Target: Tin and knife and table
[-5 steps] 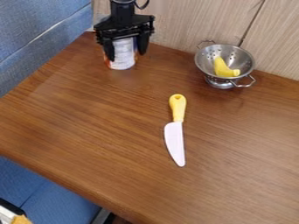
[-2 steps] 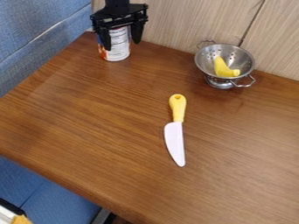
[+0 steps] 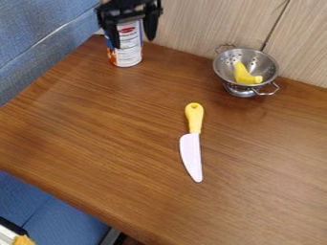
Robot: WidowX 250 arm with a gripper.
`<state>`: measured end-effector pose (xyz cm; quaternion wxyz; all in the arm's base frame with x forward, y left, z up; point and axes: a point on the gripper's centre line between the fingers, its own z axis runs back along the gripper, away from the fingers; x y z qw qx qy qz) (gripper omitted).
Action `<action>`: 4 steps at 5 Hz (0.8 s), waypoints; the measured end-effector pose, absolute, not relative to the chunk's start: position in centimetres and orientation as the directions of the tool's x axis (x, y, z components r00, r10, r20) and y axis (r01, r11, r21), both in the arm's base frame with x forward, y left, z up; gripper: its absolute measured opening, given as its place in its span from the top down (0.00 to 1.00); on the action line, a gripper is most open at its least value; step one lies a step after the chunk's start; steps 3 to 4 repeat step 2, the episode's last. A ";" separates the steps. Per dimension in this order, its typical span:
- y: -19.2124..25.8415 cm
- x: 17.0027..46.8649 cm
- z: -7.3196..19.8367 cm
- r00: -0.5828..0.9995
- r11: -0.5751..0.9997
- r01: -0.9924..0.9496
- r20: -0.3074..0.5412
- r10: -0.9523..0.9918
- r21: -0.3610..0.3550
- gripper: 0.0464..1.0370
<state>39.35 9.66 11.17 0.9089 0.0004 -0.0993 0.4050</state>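
My gripper (image 3: pixel 133 36) hangs over the table's far left corner, open, with one finger at each side of the upper part of the tin (image 3: pixel 128 50). The tin stands upright on the brown wooden table (image 3: pixel 96 124), its top hidden behind the gripper. Its label is white with orange and blue. Near the middle of the table lies the knife (image 3: pixel 194 143), yellow handle toward the wall and pale blade toward the front edge.
A metal colander (image 3: pixel 223 67) with a yellow banana-like toy (image 3: pixel 244 74) in it stands at the back right, close to the wood-panel wall (image 3: pixel 198 24). Blue upholstery (image 3: pixel 38 33) borders the table at the left.
The tin first shifted a little back and left along with my gripper. Since then the gripper has risen, uncovering more of the tin, which stays where it is.
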 end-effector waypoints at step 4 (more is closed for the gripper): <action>10.5 38.5 14.2 0.645 0.674 -0.731 0.212 0.735 -0.112 0.04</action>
